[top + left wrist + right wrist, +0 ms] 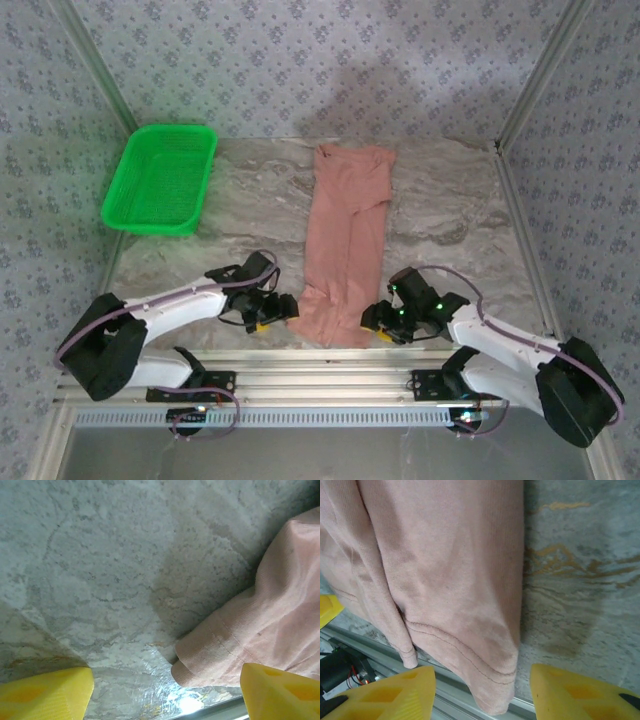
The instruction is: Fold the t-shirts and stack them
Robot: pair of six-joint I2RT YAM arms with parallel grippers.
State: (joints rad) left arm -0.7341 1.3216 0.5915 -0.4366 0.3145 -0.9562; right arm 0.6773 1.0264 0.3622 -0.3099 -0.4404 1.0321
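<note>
flanking the near hem of the pink t-shirt [345, 240], the left gripper [274, 311] and right gripper [379, 322] hold jaws wide apart.

Your t-shirt [345, 240] is matt knitted cloth; the table [450, 210] is smooth, marble-patterned (slightly glossy); the basket [160, 180], shiny plastic.

Top view: soft, even light from overhead, slightly hazy, low contrast. Faint broad shadow on back wall [370, 90], weak shadows under both arms.

Left wrist view: bright glare patch at btm edge of tabletop [100, 580], dim soft-edged shadow approx. mid-frame. Left gripper [166, 695] fingers [45, 692] blurred, out of focus.

Right wrist view: t-shirt [445, 570] weave sharp w/ stitching clear, dark shadow on tabletop just beside its edge. Right gripper [482, 692] fingers [385, 695] soft-focus.
</note>
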